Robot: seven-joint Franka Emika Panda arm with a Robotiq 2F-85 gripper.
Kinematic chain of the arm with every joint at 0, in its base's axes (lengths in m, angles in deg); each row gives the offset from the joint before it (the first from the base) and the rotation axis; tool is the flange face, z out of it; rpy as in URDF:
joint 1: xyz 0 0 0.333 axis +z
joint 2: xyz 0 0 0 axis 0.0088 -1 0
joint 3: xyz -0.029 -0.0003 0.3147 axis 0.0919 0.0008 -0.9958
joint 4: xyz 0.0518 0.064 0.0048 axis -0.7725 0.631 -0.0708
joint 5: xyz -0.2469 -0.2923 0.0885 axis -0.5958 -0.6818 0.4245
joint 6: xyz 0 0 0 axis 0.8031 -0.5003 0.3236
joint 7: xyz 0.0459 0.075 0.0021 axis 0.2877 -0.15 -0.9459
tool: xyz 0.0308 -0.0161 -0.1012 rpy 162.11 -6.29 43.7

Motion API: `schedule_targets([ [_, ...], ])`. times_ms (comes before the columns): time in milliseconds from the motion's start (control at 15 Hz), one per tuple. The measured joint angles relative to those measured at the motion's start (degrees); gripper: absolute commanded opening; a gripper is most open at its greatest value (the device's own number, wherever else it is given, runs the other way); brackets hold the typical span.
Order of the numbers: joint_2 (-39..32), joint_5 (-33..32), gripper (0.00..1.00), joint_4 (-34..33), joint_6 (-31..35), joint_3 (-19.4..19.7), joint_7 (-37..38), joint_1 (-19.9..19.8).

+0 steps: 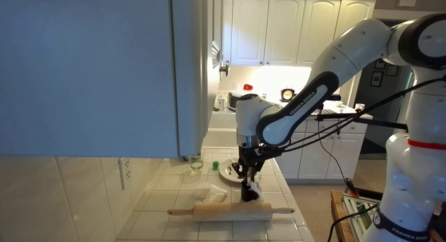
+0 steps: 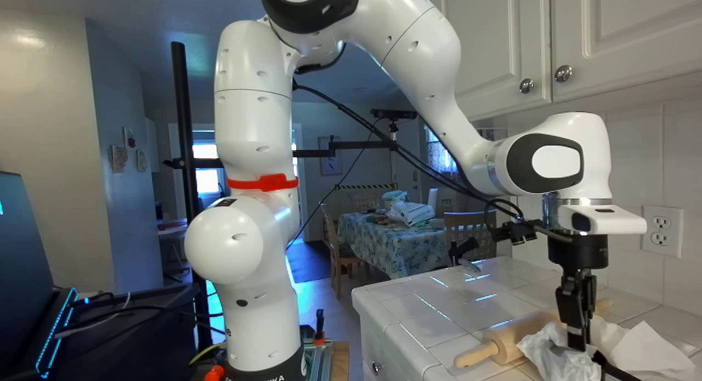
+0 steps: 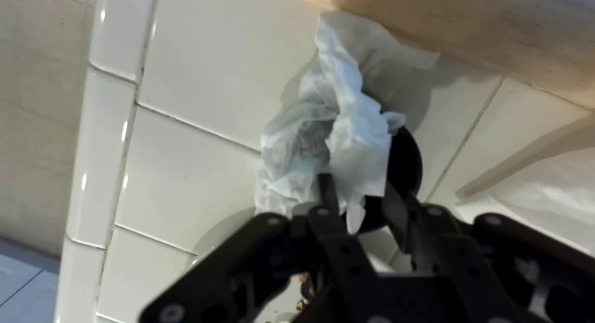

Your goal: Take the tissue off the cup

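The small black cup (image 1: 246, 194) stands upright on the tiled counter beside the rolling pin. A crumpled white tissue (image 3: 358, 141) lies over the cup and hangs down its counter-edge side; in the wrist view part of the black cup (image 3: 408, 162) shows at its right. The tissue also shows in both exterior views (image 1: 257, 190) (image 2: 556, 354). My gripper (image 3: 357, 182) points down at the cup's top, its fingers apart with tissue between them. It also shows in both exterior views (image 1: 249, 177) (image 2: 578, 337). Whether both fingers touch the tissue, I cannot tell.
A wooden rolling pin (image 1: 232, 212) lies close beside the cup. Another white tissue (image 1: 214, 193) lies on the counter toward the wall. Behind the gripper are a plate of mixed items (image 1: 223, 173), a green ball (image 1: 215, 165) and a glass (image 1: 196, 165). A wall cabinet (image 1: 87, 75) overhangs the counter.
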Motion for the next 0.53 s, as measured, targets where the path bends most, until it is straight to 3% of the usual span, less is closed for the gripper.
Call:
schedule_targets([
  [533, 2.10, 1.31, 0.00, 0.31, -0.61, 0.53, 0.00, 0.26],
])
